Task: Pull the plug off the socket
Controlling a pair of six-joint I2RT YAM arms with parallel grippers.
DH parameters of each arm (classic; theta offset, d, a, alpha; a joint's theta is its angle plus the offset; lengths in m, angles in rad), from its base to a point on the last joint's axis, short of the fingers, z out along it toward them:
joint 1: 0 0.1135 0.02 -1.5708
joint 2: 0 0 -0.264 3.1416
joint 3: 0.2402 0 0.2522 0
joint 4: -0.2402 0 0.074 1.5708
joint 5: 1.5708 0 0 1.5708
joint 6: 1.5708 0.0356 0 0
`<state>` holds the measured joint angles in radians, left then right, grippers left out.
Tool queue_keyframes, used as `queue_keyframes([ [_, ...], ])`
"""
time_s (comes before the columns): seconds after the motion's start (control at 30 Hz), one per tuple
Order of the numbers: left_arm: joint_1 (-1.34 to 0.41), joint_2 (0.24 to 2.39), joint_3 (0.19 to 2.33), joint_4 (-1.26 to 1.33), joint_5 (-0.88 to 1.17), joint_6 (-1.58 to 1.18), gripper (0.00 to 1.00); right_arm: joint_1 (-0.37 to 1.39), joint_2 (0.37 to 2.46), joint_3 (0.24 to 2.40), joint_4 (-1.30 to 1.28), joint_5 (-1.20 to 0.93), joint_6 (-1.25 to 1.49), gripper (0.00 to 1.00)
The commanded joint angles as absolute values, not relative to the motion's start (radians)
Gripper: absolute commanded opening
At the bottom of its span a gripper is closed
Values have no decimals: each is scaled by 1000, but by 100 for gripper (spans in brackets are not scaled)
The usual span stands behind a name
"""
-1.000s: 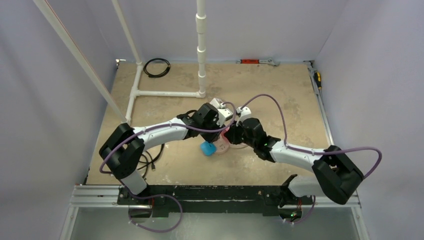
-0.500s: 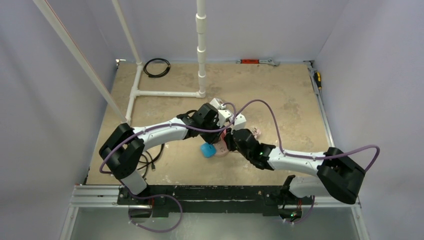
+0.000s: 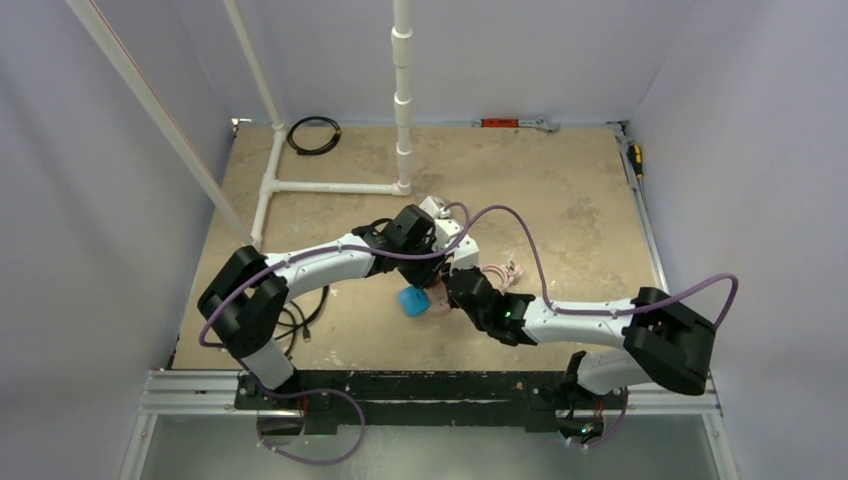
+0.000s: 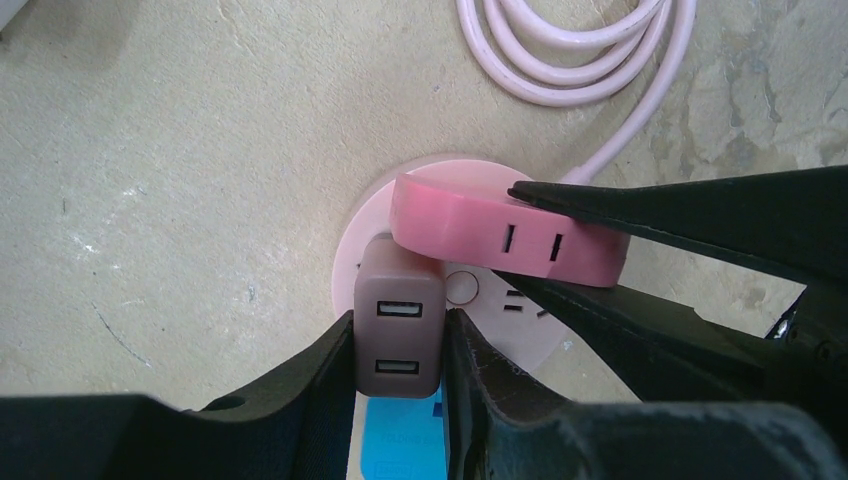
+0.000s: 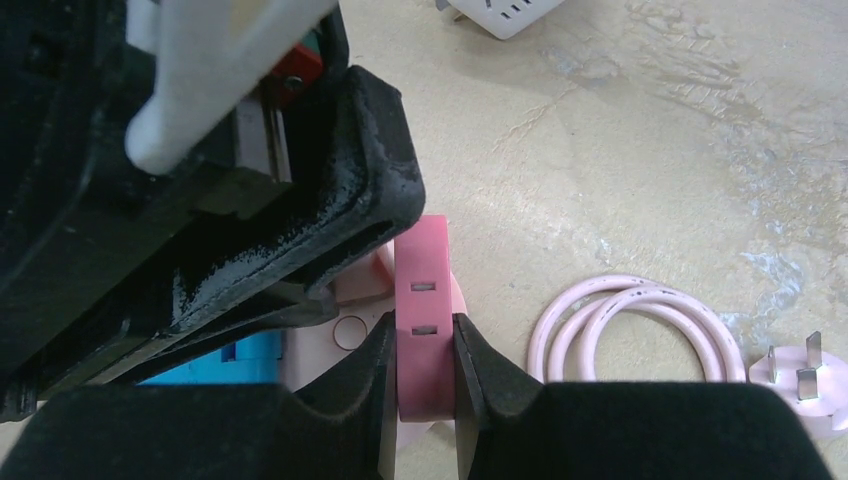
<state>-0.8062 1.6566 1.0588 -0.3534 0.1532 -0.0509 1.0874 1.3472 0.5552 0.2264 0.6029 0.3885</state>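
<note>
At the centre of the desk (image 3: 560, 180), the socket (image 4: 462, 288) lies flat and face up, with both arms converged on it. Its coiled cord (image 5: 632, 292) leaves the rim at 1 o'clock in the left wrist view.

Left pincer (image 4: 399, 335): closed on the USB plug (image 4: 398, 320), a dusty-pink block with two ports, seated at 8 o'clock on the socket face. One finger bears on each long side. The plug's long axis runs 6 to 12 o'clock in that view, in line with the fingers.

Right pincer (image 5: 423, 332): closed on a brighter pink two-slot block (image 5: 420, 265) held tilted above the socket. This block is separate from the socket body.

A blue object (image 3: 413, 299) lies at 9 o'clock of the socket in the top view.

Assessment: the left arm is the nearer and has the plug in hand. Extraction presumably runs straight off the socket face, toward the left wrist camera, not along the desk. The right grip probably serves as the hold-down; if it slips, the socket is likely to lift with the plug.
</note>
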Motion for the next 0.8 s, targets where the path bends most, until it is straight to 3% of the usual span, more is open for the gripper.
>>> queue_keyframes([
  [0.0,-785,1690,1066,-379,61,-71,0,1110,1298,573,273,578,411,0],
  [0.5,-785,1701,1066,-383,51,-70,0,747,1245,453,403,81,505,0],
  [0.67,-785,1702,1068,-384,47,-70,0,720,1253,450,414,34,509,0],
  [0.77,-784,1704,1072,-389,40,-69,0,726,1222,450,385,109,469,0],
])
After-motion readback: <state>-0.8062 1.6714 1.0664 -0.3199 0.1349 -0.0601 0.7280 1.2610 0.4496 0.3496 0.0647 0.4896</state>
